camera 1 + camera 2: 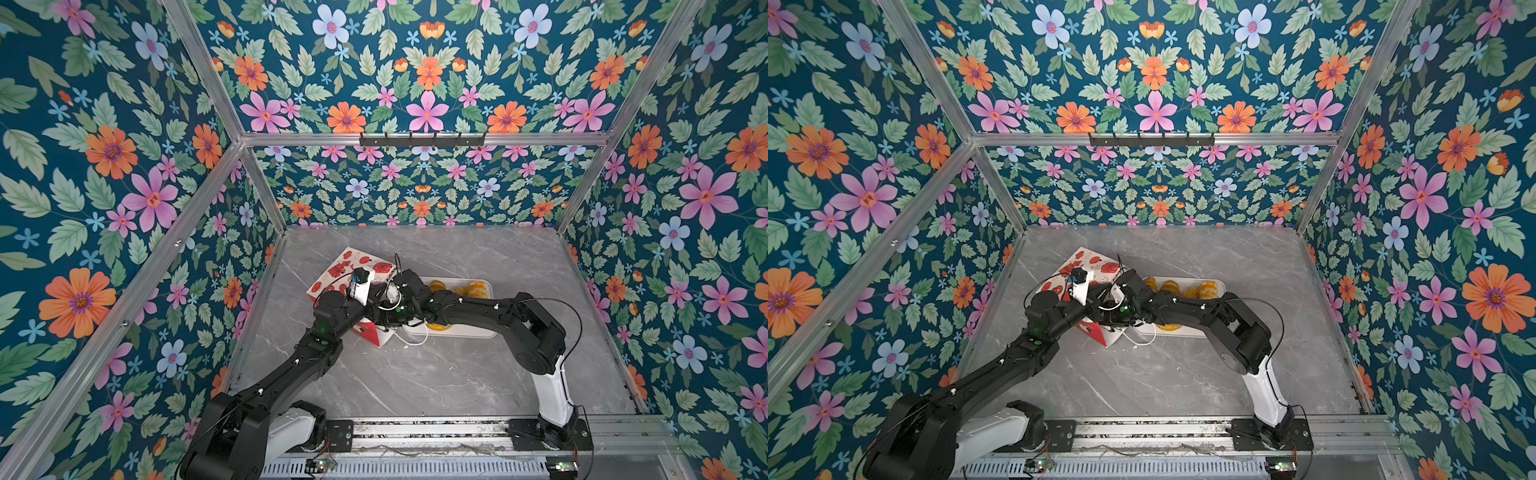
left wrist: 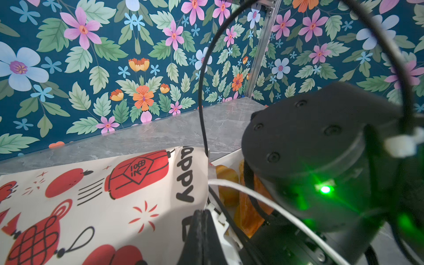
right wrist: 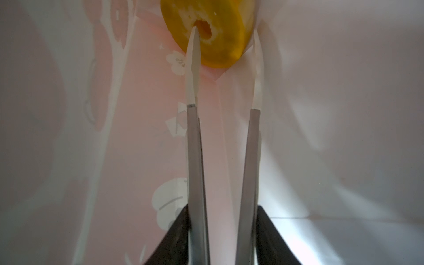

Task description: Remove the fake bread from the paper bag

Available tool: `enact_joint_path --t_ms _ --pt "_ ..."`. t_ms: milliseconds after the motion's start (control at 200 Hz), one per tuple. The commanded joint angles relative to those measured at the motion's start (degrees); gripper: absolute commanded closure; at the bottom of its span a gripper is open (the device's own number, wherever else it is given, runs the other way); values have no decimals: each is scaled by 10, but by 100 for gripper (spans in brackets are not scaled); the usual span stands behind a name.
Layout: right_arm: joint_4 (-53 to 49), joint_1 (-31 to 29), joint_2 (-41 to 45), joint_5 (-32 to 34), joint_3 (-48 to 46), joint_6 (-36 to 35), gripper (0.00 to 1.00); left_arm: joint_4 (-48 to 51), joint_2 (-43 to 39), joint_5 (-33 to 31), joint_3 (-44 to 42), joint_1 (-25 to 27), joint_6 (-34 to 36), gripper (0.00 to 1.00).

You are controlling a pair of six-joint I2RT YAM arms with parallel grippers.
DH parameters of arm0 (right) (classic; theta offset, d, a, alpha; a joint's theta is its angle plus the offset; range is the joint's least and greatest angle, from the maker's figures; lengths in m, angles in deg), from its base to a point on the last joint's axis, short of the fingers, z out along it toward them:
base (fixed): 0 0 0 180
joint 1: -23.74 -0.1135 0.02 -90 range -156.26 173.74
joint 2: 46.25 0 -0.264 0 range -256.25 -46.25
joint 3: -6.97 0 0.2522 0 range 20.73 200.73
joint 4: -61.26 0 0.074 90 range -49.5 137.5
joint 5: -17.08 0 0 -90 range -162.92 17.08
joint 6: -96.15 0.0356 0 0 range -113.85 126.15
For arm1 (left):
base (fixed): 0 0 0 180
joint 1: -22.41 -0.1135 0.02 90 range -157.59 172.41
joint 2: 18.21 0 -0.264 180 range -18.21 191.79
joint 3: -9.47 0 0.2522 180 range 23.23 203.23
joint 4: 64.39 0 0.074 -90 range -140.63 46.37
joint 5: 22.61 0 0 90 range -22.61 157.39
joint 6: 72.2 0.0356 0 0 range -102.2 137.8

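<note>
The paper bag (image 1: 332,270) is laid on its side on the surface (image 1: 415,374), and its mouth rim appears pinched by the closed left gripper (image 2: 202,231), likely so the opening is held wide. The right gripper (image 3: 226,34) is reached deep inside, fingers apart, astride one side of the ring cake (image 3: 220,52) at the bag's bottom; other pastries (image 1: 476,287) are seen in the tray (image 1: 469,330)
</note>
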Motion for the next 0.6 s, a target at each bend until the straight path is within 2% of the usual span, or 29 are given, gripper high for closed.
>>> enact_joint_path --t_ms 0,475,595 --pt "43 1 -11 -20 9 -11 57 -32 -3 32 -4 1 -14 97" --pt "82 1 -42 -15 17 -1 58 -61 -3 49 -4 2 -45 96" --pt "110 5 -45 -20 12 3 70 -62 -4 51 -3 1 -47 96"
